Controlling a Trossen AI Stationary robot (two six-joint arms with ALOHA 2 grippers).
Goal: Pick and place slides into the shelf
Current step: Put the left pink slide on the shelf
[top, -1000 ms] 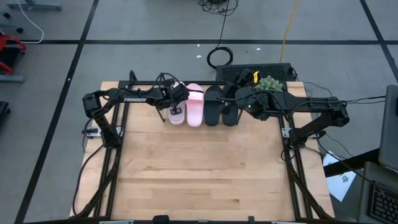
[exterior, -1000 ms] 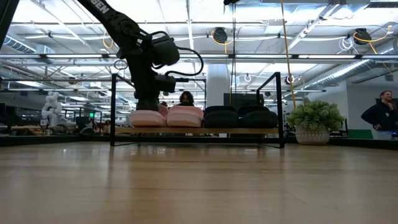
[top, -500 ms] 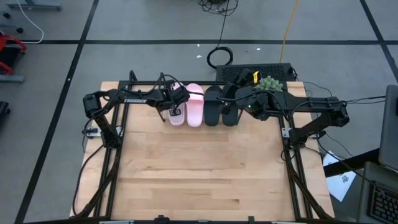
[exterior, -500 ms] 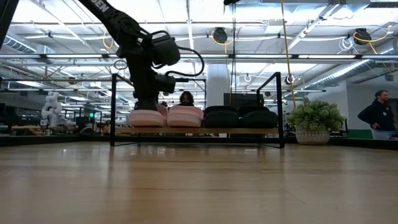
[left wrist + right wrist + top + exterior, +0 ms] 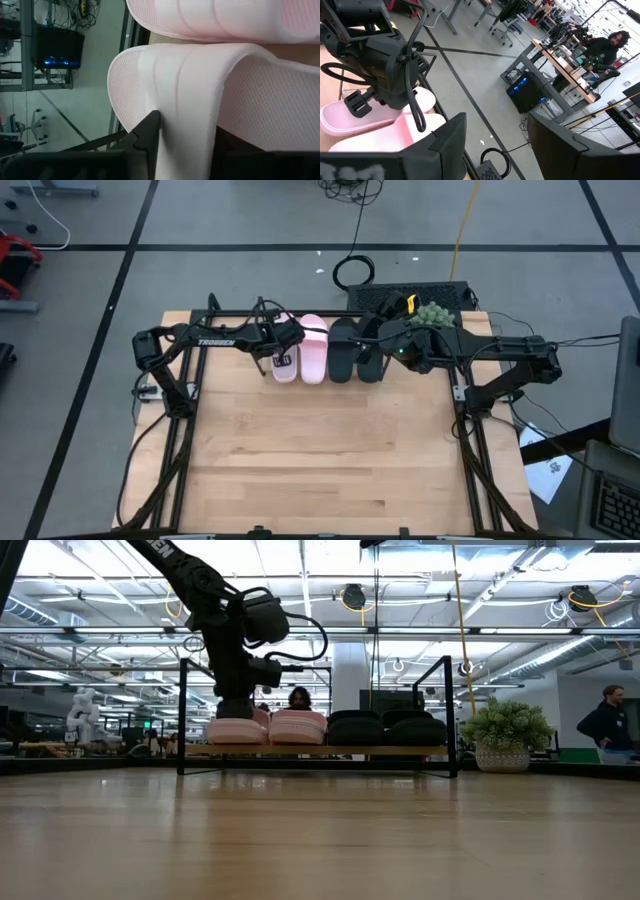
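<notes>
Along the left arm point(image 5: 215, 339), white lettering reads "TROSSEN".

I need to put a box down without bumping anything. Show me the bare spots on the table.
The wooden tabletop in front of the shelf, between the two side frames, is bare. The back edge is crowded: pink slides and black slides fill the shelf, with the left hand on the outer pink one and the right hand over the black ones.

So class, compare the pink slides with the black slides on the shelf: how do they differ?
The pink slides are pale; the black slides are dark. The pink slides sit toward the shelf's left arm side, the black toward the right. The left gripper is at a pink slide; none is at the black. Both pairs lie side by side.
</notes>
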